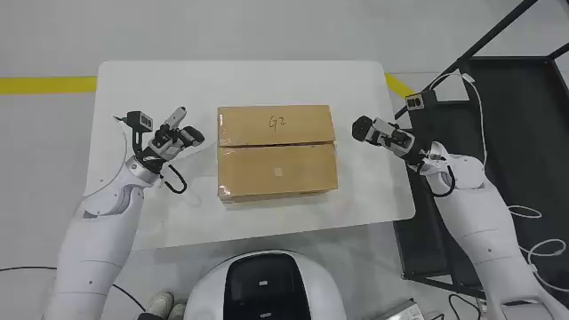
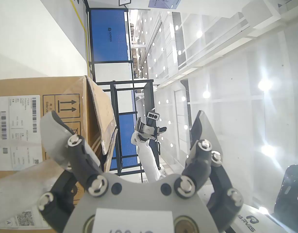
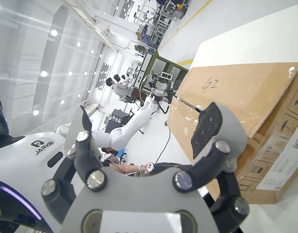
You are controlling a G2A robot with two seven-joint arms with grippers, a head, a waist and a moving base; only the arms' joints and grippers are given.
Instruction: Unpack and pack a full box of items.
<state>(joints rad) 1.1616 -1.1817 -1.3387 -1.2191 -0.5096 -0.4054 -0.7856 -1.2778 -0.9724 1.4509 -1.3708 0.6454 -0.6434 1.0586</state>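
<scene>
The brown cardboard box [image 1: 276, 153], flaps closed, sits mid-frame in the top view on the white rounded surface [image 1: 151, 89]. The left gripper [image 1: 185, 124] hangs just off its left-of-frame end and the right gripper [image 1: 360, 130] off its right-of-frame end, both spread and empty. Unpacking looks not yet begun; the next move calls for catching a flap edge at the centre seam

Brown cardboard box [image 1: 276, 153]: 1, with 2 top flaps. White rounded-corner table [image 1: 124, 98]: 1. Grippers: 2, left gripper [image 1: 186, 125] and right gripper [image 1: 359, 128]. Black metal-frame cart [image 1: 520, 98]: 1. Yellow floor stripe [image 1: 44, 84]: 1.
</scene>
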